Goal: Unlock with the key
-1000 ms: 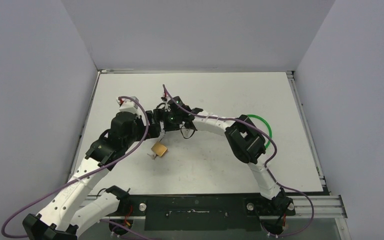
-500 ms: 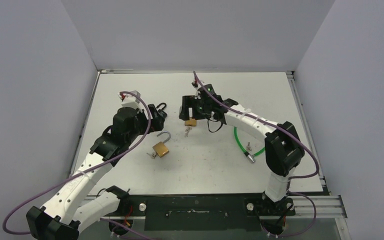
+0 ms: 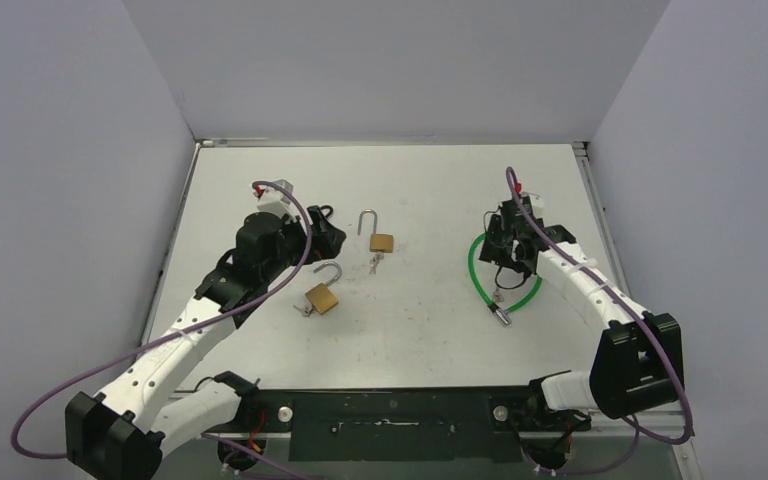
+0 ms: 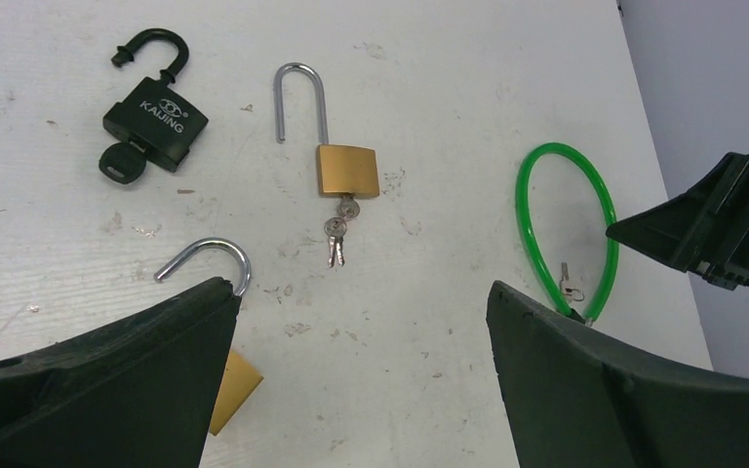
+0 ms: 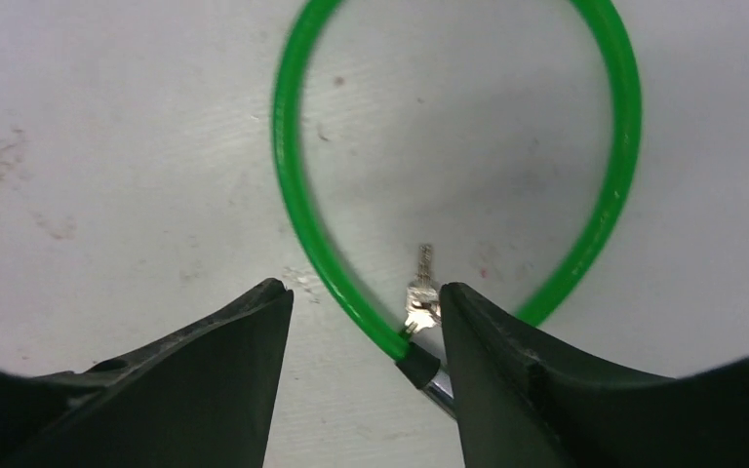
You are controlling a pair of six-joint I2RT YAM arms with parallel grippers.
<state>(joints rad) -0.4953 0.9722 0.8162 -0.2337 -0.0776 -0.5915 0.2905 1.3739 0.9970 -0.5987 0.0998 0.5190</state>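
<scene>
A brass padlock (image 3: 381, 241) with a long open shackle lies mid-table, its keys (image 4: 335, 230) hanging from its keyhole; it also shows in the left wrist view (image 4: 348, 171). A second brass padlock (image 3: 322, 297) with an open shackle (image 4: 211, 256) lies nearer, partly hidden by my left finger. My left gripper (image 3: 326, 239) is open and empty above the table (image 4: 361, 288). My right gripper (image 3: 497, 240) is open and empty over a green cable lock (image 5: 297, 175), with a small key (image 5: 421, 292) between its fingertips (image 5: 366, 288).
A black padlock (image 4: 154, 122) with an open shackle and a black-headed key lies at the far left, next to my left gripper in the top view (image 3: 322, 213). The green cable lock (image 3: 505, 277) loops at the right. Grey walls enclose the table.
My right arm swung from the table's middle to the right, leaving the long-shackle brass padlock on the table. It now hovers over the green cable lock. My left arm shifted slightly.
</scene>
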